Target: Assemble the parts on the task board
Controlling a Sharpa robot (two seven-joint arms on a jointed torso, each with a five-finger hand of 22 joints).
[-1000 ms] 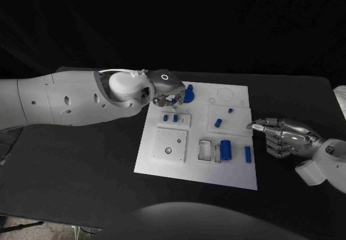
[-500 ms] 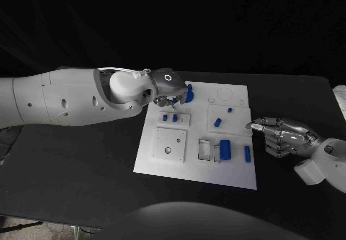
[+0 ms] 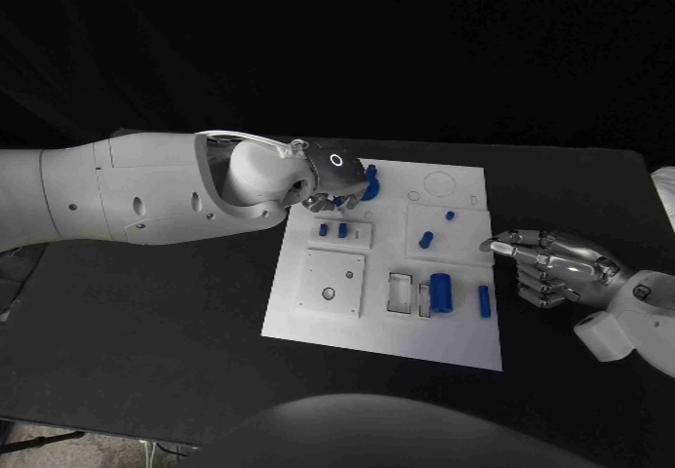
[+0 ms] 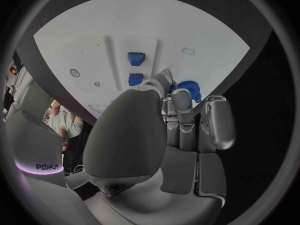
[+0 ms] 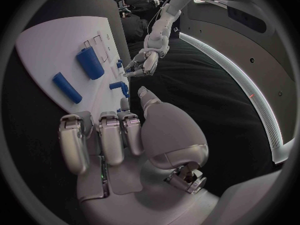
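On the white rectangular task board (image 3: 387, 322), the blue ridged round part (image 3: 370, 182) stands at the far-left corner. We see our left robot hand (image 3: 327, 198) just beside it, the part at its three o'clock, fingers (image 4: 164, 81) reaching toward it, grip uncertain. The right robot hand (image 3: 551, 265), fingers curled on nothing, hovers over the black worktop (image 3: 169, 322) at three o'clock of the board, well apart.

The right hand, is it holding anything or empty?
Empty. The right hand hovers beside the task board edge, its fingers curled in with nothing between them; the blue parts lie apart on the board.
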